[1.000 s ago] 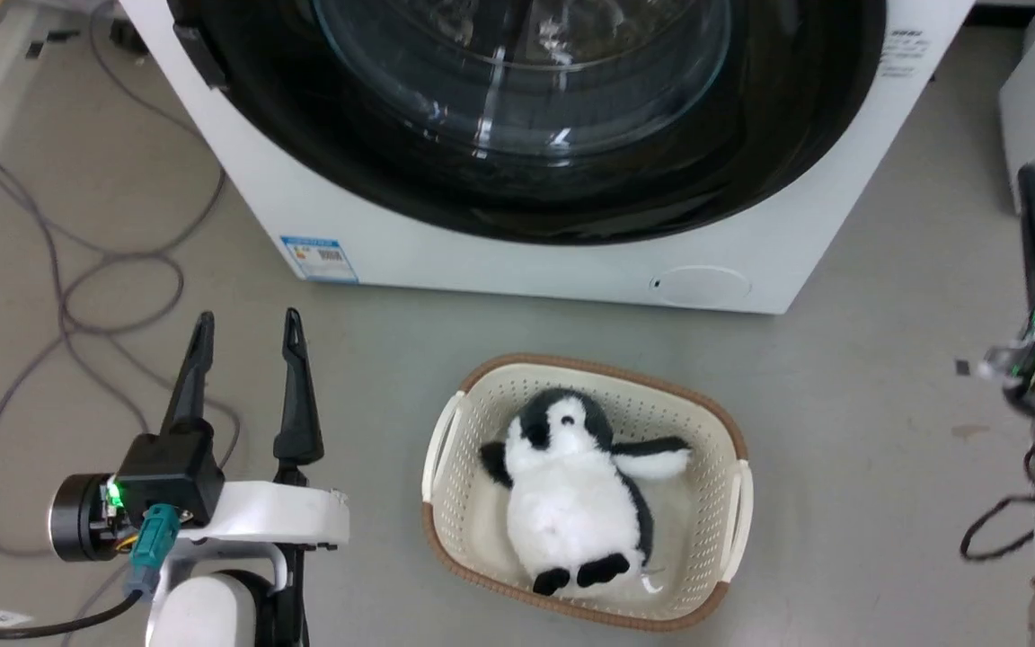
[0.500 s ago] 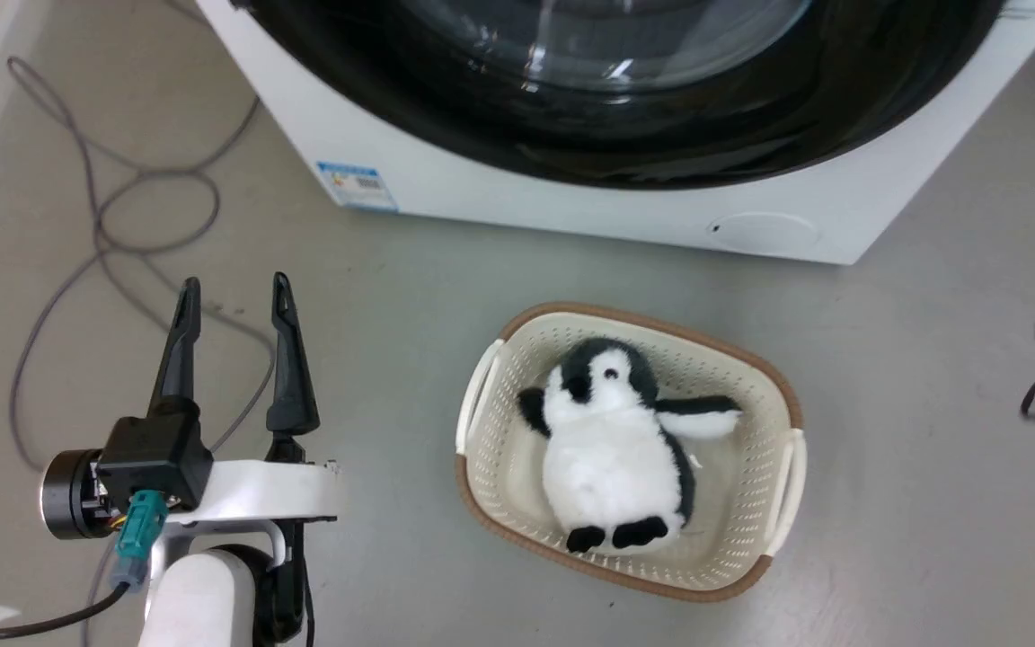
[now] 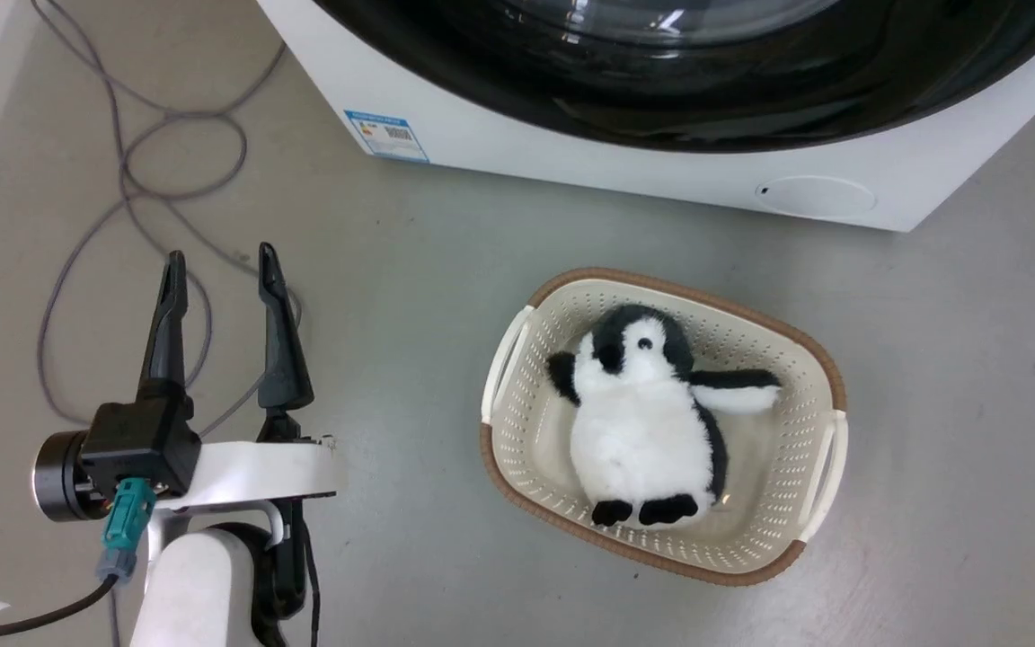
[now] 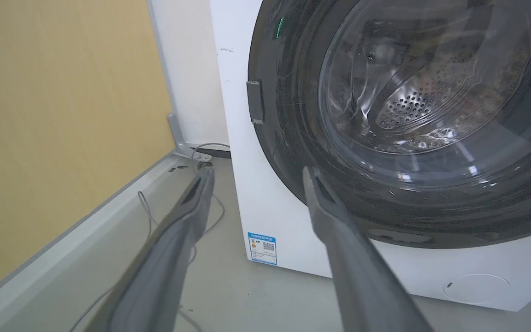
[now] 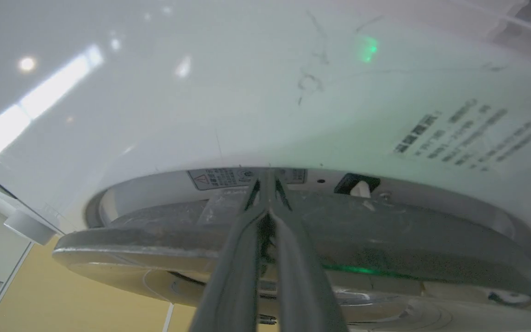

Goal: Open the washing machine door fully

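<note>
The washing machine door (image 4: 288, 152) is sitting across the front of the washing machine (image 4: 242, 198); the left gripper (image 3: 220, 253) is hovering in front of the machine, fingers spread wide, gripping nothing; the right gripper (image 5: 266, 177) is pressing its fingers together, empty, tips in the gap between door rim and machine front

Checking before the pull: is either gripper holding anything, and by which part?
Nothing is held: left gripper open and empty; right gripper shut on itself, tips at the edge of the washing machine door, not clamping it.
</note>
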